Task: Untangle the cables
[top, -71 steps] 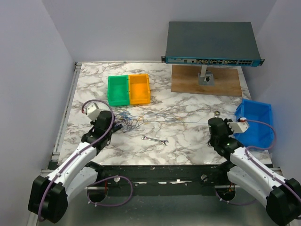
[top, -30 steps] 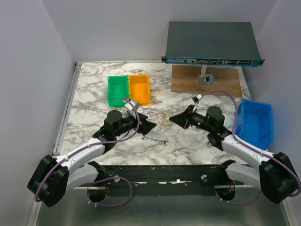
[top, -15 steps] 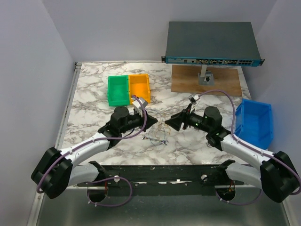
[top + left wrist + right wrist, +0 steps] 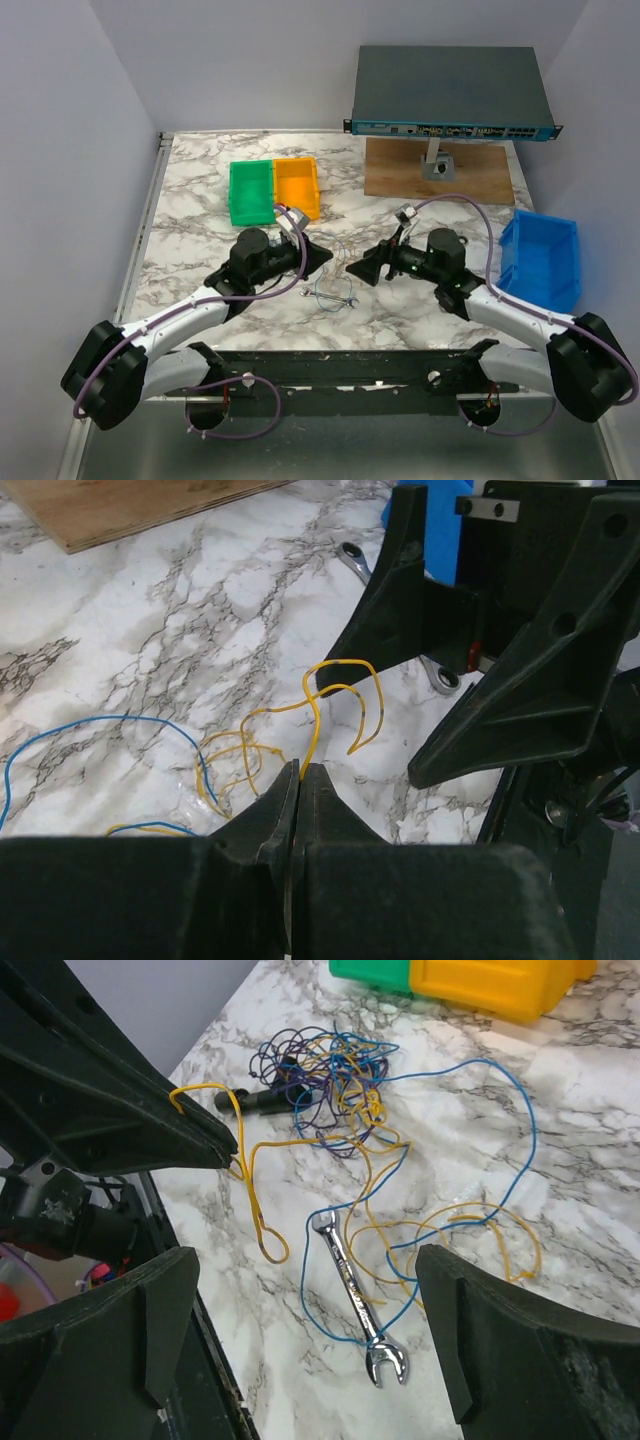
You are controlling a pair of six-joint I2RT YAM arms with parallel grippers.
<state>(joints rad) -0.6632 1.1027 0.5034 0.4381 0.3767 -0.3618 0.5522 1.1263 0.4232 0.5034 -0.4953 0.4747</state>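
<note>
The cables [image 4: 322, 1072] lie as a loose tangle of blue, yellow and purple wire on the marble table [image 4: 200, 240], with loops spreading toward a small wrench [image 4: 352, 1288]. My left gripper [image 4: 299, 770] is shut on a yellow cable [image 4: 318, 705], pinched at the very tips; in the right wrist view the left gripper [image 4: 232, 1150] holds that cable raised. My right gripper [image 4: 315, 1335] stands wide open above the wrench and a blue loop, holding nothing. From above, the left gripper [image 4: 325, 262] and the right gripper [image 4: 355, 270] face each other closely over the cables [image 4: 335, 288].
A green bin [image 4: 250, 192] and an orange bin [image 4: 297, 187] sit behind the left arm. A blue bin [image 4: 543, 262] is at the right edge. A network switch [image 4: 450, 95] stands over a wooden board [image 4: 440, 172] at the back right.
The arms came together from far apart at the table's middle. My left gripper closed on the yellow cable. My right gripper opened wide and let go.
</note>
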